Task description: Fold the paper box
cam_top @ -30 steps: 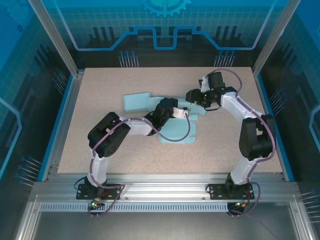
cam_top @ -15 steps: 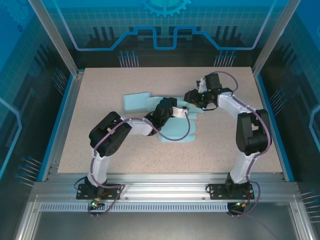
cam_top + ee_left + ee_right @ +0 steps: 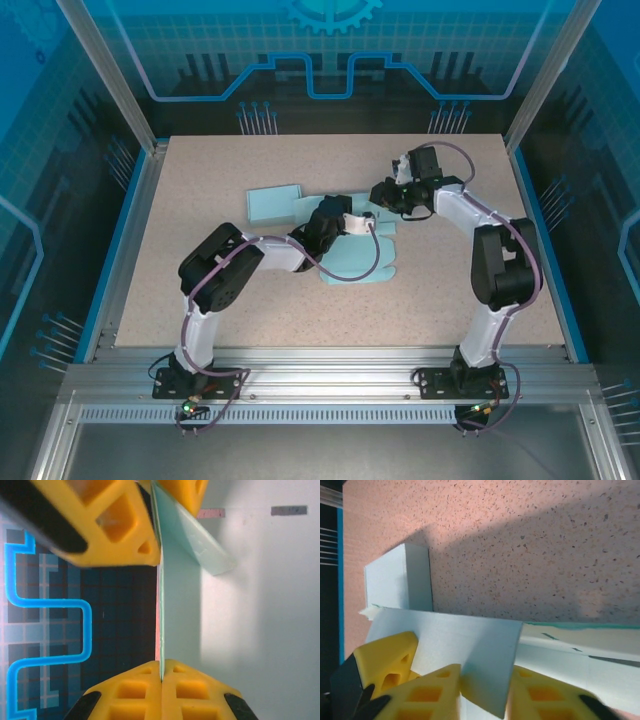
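The paper box [image 3: 272, 205] is a pale blue cut-out lying mostly flat mid-table, with a broad panel [image 3: 355, 262] nearer the arms. My left gripper [image 3: 372, 224] is shut on the thin edge of an upright panel [image 3: 161, 625], pinched at the fingertips [image 3: 161, 672]. My right gripper [image 3: 381, 200] meets it from the far right. Its yellow fingers [image 3: 110, 525] straddle a raised flap [image 3: 470, 640]. In the right wrist view the right gripper [image 3: 487, 685] has its jaws apart, with the slanted flap filling the gap.
The speckled tabletop [image 3: 450, 290] has free room to the right and front of the box. Blue-lit enclosure walls and metal posts [image 3: 115, 90] ring the table. The two wrists sit close together over the box's middle.
The right gripper's jaws have narrowed around the flap, and its wrist has shifted slightly left. The left gripper has kept its pinch and place.
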